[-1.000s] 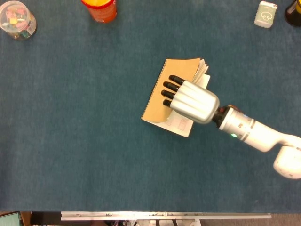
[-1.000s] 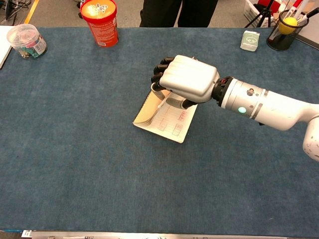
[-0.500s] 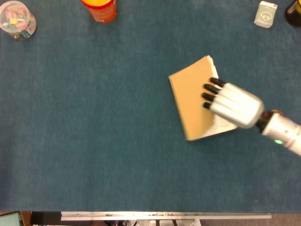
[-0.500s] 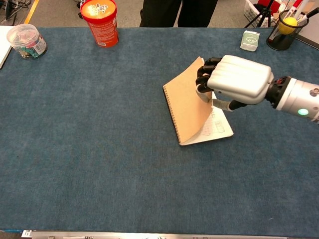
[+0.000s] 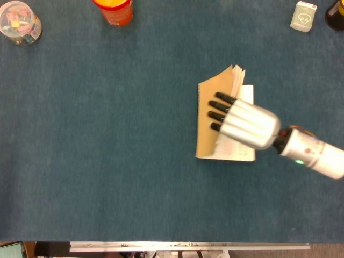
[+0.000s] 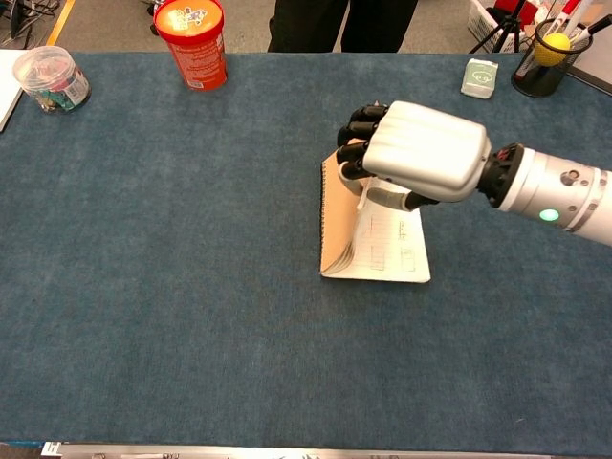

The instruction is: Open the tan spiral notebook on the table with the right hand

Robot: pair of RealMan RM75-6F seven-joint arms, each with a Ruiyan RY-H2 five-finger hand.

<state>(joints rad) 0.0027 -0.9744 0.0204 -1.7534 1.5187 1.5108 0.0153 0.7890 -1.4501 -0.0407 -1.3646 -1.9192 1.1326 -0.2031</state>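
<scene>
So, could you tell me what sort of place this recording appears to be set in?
Probably an office or lab workbench: a table covered in blue felt, a pen holder at the far right corner, and a tan spiral notebook partly opened under the right hand.

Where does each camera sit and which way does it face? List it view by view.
Head view: above the table, looking straight down on the tan spiral notebook; shows the right hand and forearm.
Chest view: lower, at the table's near edge, looking forward and down across to the far edge; shows the same hand.
Shared: notebook, right hand, red canister, clear jar.
</scene>
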